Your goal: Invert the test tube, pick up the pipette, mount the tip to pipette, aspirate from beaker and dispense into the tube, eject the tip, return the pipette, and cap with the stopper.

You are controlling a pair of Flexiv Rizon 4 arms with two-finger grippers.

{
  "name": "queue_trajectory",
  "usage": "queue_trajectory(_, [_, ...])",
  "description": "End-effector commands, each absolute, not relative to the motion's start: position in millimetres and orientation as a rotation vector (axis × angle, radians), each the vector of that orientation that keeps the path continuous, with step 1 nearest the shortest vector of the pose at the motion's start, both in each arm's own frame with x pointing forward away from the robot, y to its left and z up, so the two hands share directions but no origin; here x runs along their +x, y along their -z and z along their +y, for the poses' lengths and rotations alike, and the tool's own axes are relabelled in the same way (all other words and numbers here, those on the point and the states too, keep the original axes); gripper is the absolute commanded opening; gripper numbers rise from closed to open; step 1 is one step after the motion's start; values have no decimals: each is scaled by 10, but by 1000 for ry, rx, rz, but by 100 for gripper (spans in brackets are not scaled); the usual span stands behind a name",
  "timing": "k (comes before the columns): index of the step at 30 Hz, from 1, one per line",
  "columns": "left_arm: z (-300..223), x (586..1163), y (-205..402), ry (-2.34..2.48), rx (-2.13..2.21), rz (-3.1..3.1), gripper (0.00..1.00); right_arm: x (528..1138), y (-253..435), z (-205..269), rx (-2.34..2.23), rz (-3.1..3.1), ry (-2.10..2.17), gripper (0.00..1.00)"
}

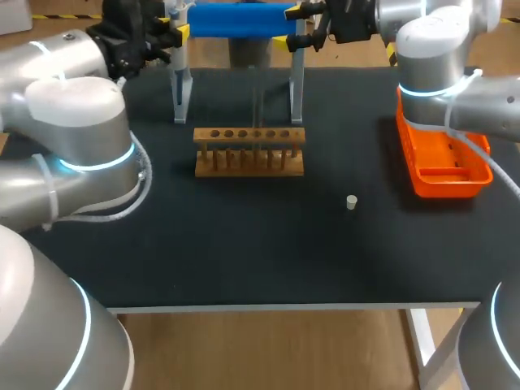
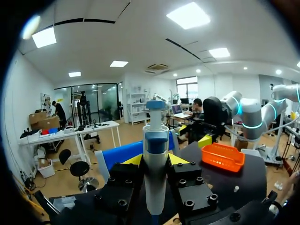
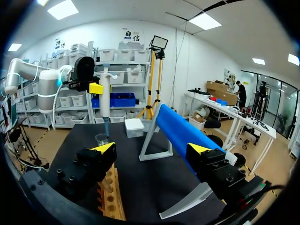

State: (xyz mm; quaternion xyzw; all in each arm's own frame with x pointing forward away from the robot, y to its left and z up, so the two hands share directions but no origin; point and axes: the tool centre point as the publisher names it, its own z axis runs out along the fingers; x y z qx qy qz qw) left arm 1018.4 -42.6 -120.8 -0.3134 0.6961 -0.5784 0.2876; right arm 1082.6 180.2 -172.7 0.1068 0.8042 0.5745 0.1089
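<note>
The black table point(image 1: 244, 260) carries a wooden test tube rack point(image 1: 249, 151) near its middle, and everything else is placed from that rack. The left arm point(image 1: 73, 122) comes in on the rack's left and reaches to the table's far edge, behind the rack's left end. The right arm point(image 1: 439, 49) reaches to the same far edge, behind the rack's right end. A stand holding a blue cylinder point(image 1: 236, 20) straddles the far side of the table directly behind the rack. An orange tray point(image 1: 443, 162) lies well to the rack's right, at the table's edge. The left gripper point(image 2: 155, 159) is closed on the white and blue pipette point(image 2: 155, 140), whose upright body is pinched between both yellow-tipped fingers. In the right wrist view the pipette hangs with its point just over a clear beaker point(image 3: 101, 139) standing past the rack's left end, with a white box point(image 3: 134, 127) just beside it. The right gripper point(image 3: 151, 149) stands wide open and holds nothing; the blue cylinder runs ahead of it, nearer one finger than the other. A small pale stopper point(image 1: 351, 202) sits alone on the table, in front of the rack and to its right.
</note>
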Motion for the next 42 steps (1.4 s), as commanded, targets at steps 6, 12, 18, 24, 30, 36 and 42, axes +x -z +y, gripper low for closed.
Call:
queue_trajectory(6, [-623,10483,1267,1465,-932,1731,0,10828,1724,1800,314,2368,-1688,100])
queue_trajectory(12, [-641,10613,1287,1426,-981,1688,0,10828,1724,1800,314,2368,-1688,100])
queue_trajectory(18, [-642,10728,1302,1391,-1029,1648,0,10828,1724,1800,314,2368,-1688,100])
queue_trajectory(24, [-640,10813,1340,1377,-1048,1636,0,10828,1724,1800,314,2368,-1688,100])
queue_trajectory(30, [-615,10880,1399,1373,-1059,1634,0,10828,1724,1800,314,2368,-1688,100])
queue_trajectory(36, [-572,10950,1459,1367,-1074,1632,0,10828,1724,1800,314,2368,-1688,100])
queue_trajectory(42, [-529,11040,1501,1353,-1090,1630,0,10828,1724,1800,314,2368,-1688,100])
